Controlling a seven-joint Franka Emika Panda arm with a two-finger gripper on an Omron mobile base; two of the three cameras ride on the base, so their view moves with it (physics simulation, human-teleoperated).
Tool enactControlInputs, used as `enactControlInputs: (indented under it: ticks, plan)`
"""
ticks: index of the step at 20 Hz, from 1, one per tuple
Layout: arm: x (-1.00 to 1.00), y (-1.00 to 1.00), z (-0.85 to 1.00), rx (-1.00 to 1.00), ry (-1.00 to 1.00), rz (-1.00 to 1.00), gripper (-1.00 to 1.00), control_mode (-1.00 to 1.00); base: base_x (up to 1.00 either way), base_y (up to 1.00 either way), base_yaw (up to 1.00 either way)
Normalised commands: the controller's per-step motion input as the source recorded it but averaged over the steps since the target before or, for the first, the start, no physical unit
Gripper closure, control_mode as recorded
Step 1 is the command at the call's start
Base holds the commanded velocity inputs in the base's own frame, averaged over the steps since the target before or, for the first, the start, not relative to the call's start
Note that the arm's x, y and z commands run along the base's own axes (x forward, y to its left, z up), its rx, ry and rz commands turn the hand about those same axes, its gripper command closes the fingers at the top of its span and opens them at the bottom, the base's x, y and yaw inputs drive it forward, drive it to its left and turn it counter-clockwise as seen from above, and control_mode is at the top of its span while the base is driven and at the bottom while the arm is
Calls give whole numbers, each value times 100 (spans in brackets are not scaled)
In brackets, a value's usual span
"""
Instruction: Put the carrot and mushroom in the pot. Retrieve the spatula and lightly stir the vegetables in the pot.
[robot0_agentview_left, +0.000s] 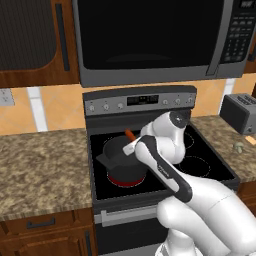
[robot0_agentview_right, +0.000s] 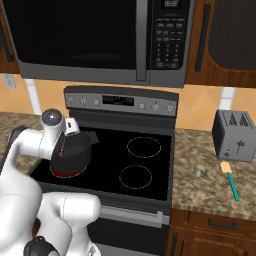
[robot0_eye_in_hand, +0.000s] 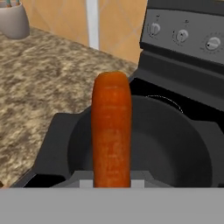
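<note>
My gripper (robot0_agentview_left: 132, 141) is shut on the orange carrot (robot0_agentview_left: 129, 134) and holds it just above the dark pot (robot0_agentview_left: 120, 152) on the stove's front left burner. In the hand view the carrot (robot0_eye_in_hand: 111, 131) stands between my fingertips (robot0_eye_in_hand: 85, 184), over the open pot (robot0_eye_in_hand: 175, 148), whose inside looks bare. The pale mushroom (robot0_agentview_right: 200, 170) lies on the counter right of the stove. Beside it is the spatula (robot0_agentview_right: 231, 180), teal handle toward the front, tan end toward the toaster. My arm hides part of the pot (robot0_agentview_right: 77, 150) in the right base view.
A grey toaster (robot0_agentview_right: 234, 135) stands at the back of the right counter. The microwave (robot0_agentview_left: 150, 35) hangs over the stove. The burner under the pot glows red (robot0_agentview_left: 127, 179). A cup (robot0_eye_in_hand: 13, 19) stands far back on the left granite counter (robot0_agentview_left: 45, 165).
</note>
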Motion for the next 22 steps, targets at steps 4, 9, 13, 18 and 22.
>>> enactControlInputs:
  ticks: [4,9,13,18,22]
  plan:
    - [18,4,1,0,0,0,100,-100,0,0,0]
    - [20,15,-4,0,-2,0,100,-100,0,0,0]
    - [3,7,-22,0,-2,0,100,-100,0,0,0]
    - [6,0,-23,0,0,0,100,-100,0,0,0]
    - [13,0,-16,0,-5,0,100,-100,0,0,0]
